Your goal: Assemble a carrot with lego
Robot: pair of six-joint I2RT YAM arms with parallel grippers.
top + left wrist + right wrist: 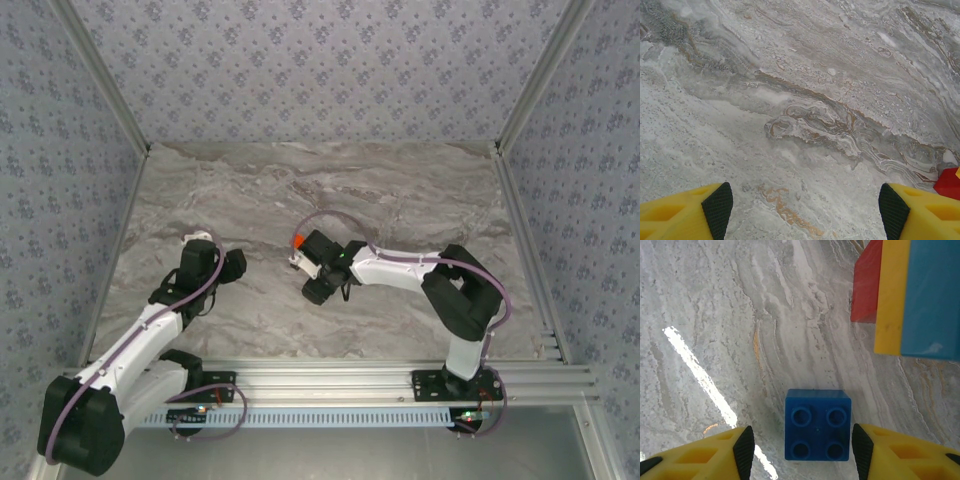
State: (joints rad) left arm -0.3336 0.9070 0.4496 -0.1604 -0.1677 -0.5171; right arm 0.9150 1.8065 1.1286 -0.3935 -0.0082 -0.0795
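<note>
A dark blue four-stud lego brick (817, 425) lies flat on the marble table, studs up, between the fingers of my right gripper (803, 452). That gripper is open, with a gap on each side of the brick. Just beyond it, at the upper right, stands a joined stack with a red brick (865, 285), a yellow-orange one (892, 295) and a light blue one (932, 295). From above, the stack's orange-red end (298, 241) shows at my right gripper (312, 258). My left gripper (805, 210) is open over bare marble, and a red brick corner (949, 183) shows at its right.
The marble tabletop (330, 190) is walled by patterned panels, with aluminium rails along the right side (525, 240) and near edge (330, 375). My left gripper (228, 268) hovers left of centre, a short way from the right one.
</note>
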